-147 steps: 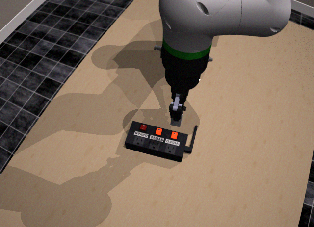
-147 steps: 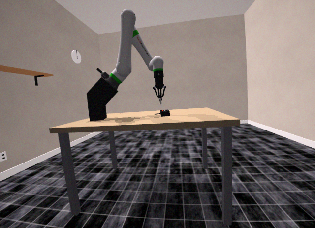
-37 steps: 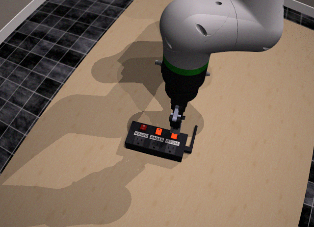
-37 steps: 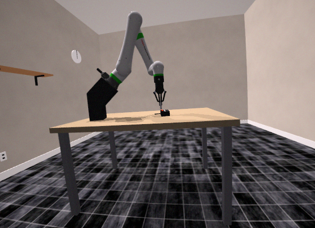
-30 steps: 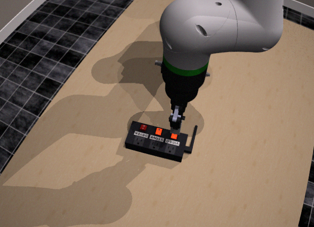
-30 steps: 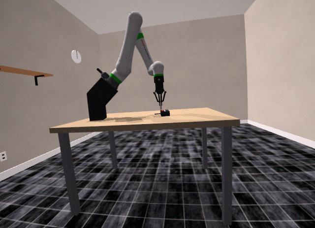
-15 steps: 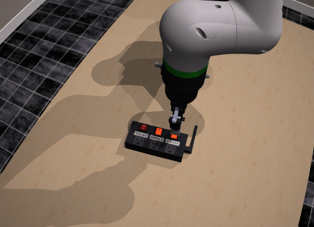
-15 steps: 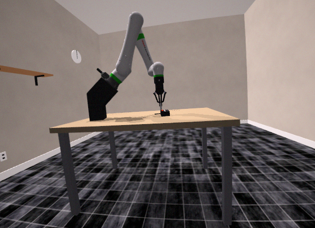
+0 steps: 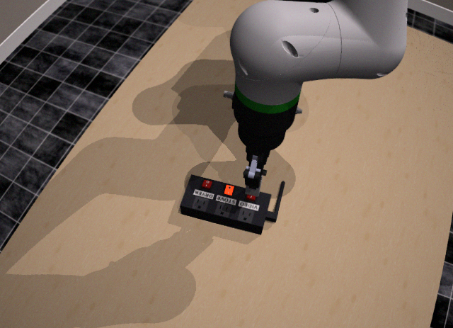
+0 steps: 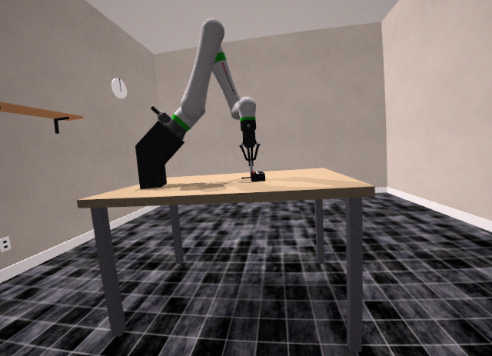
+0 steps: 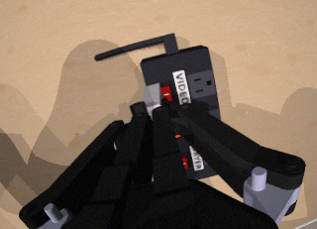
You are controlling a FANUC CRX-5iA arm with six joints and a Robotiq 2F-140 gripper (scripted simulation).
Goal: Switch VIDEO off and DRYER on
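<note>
A black power strip (image 9: 226,205) lies face up on the wooden table, with three rocker switches along its far edge. The DRYER switch (image 9: 207,183) at the left is dark red. The STOVE switch (image 9: 228,189) in the middle glows bright orange. The VIDEO switch (image 9: 250,197) at the right is dark red, and my gripper (image 9: 252,192) is shut with its fingertips pressing down on it. In the wrist view the shut fingers (image 11: 165,106) cover most of the strip (image 11: 185,93); the VIDEO label (image 11: 180,86) shows. In the side view the gripper (image 10: 251,168) stands upright over the strip (image 10: 257,176).
A short black cord stub (image 9: 277,202) sticks out from the strip's right end. The arm's black base (image 10: 154,155) stands on the table's far left. The table edge and tiled floor (image 9: 54,79) lie to the left.
</note>
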